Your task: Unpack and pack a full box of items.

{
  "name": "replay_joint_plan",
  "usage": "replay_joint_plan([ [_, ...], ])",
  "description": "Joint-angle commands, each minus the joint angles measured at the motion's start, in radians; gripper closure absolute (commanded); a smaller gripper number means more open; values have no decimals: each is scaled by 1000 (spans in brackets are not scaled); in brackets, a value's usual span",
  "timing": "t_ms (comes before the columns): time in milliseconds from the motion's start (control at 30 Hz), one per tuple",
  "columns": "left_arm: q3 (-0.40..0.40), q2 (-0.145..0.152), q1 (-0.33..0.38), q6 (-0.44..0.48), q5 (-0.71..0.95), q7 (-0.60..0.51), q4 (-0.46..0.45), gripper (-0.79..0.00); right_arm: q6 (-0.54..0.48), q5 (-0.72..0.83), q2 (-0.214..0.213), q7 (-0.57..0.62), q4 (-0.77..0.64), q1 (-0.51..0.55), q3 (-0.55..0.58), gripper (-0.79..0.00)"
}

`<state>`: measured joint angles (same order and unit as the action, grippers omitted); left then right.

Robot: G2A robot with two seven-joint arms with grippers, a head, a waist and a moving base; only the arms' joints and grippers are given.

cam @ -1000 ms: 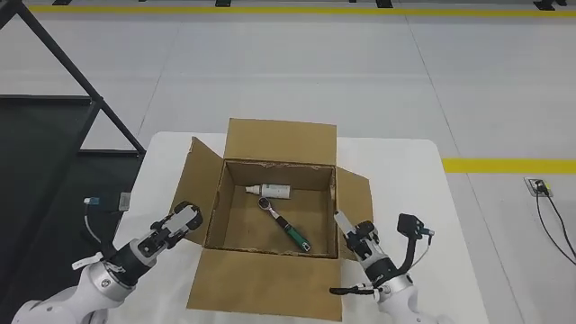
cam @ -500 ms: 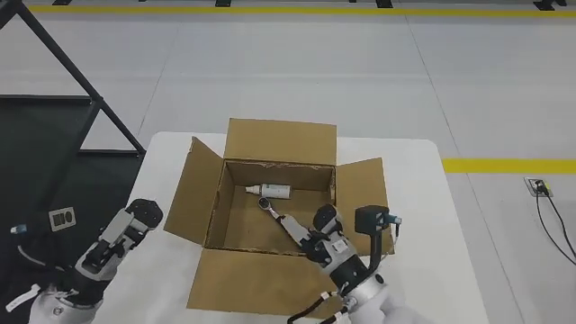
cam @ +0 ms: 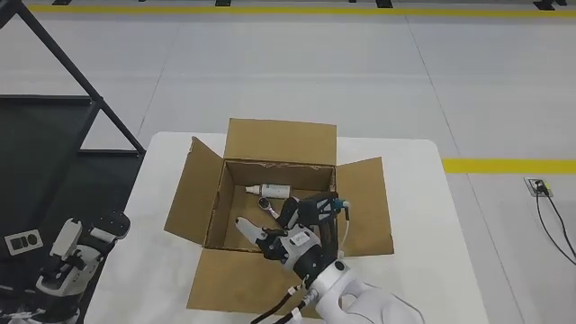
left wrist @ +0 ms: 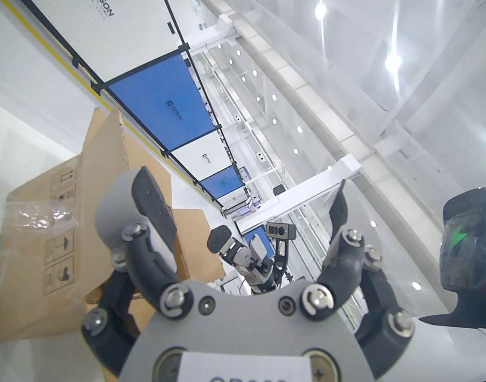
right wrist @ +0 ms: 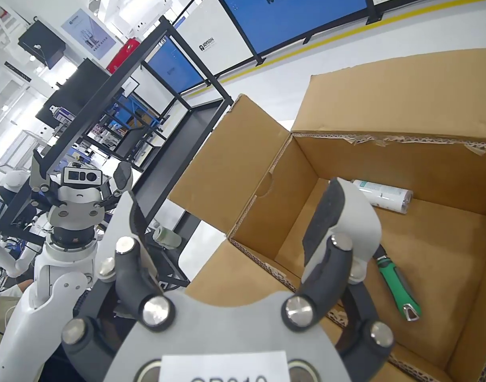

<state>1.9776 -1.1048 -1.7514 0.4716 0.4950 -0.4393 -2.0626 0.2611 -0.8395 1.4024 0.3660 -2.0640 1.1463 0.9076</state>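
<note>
The open cardboard box stands in the middle of the white table. A white bottle lies on its side against the far wall inside. A ratchet wrench with a green handle lies on the box floor; its metal head shows beside my right arm. My right gripper hangs open and empty over the box's near-left part, above the wrench. My left gripper is open and empty beyond the table's left edge, pointing upward, with the box's outer wall beside it.
All of the box flaps are folded outward; the front flap lies over the table in front of the box. A black metal rack stands on the floor to the left of the table. Bare table shows to the right of the box.
My right arm swung left from beside the box's right flap to over the box interior. My left arm drew back left, off the table, and tilted upward.
</note>
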Motion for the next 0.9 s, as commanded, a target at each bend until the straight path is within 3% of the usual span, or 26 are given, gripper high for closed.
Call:
replay_joint_plan([
  [0, 0, 0, 0, 0, 0, 0, 0, -785, 0, 0, 0, 0, 0, 0, 0, -785],
  [100, 0, 0, 0, 0, 0, 0, 0, -785, -38, -11, 0, 24, 8, -7, -16, -785],
  [200, -9, 0, 11, -32, -10, 1, -10, -785, -4, -124, 6, 169, 41, -95, -58, -785],
  [367, 1, -2, 35, -69, 20, 28, -1, -785, 149, -259, 55, 473, 194, -379, -162, -785],
  [500, 45, -6, 19, -53, 101, 26, 15, -785, 194, -277, 110, 711, 406, -618, -241, -785],
  [667, 110, -16, -26, -8, 182, 34, 30, -785, 161, -172, 183, 883, 706, -837, -299, -785],
  [867, 145, -25, -57, 9, 219, 30, 36, -785, 60, -40, 234, 932, 949, -921, -316, -785],
])
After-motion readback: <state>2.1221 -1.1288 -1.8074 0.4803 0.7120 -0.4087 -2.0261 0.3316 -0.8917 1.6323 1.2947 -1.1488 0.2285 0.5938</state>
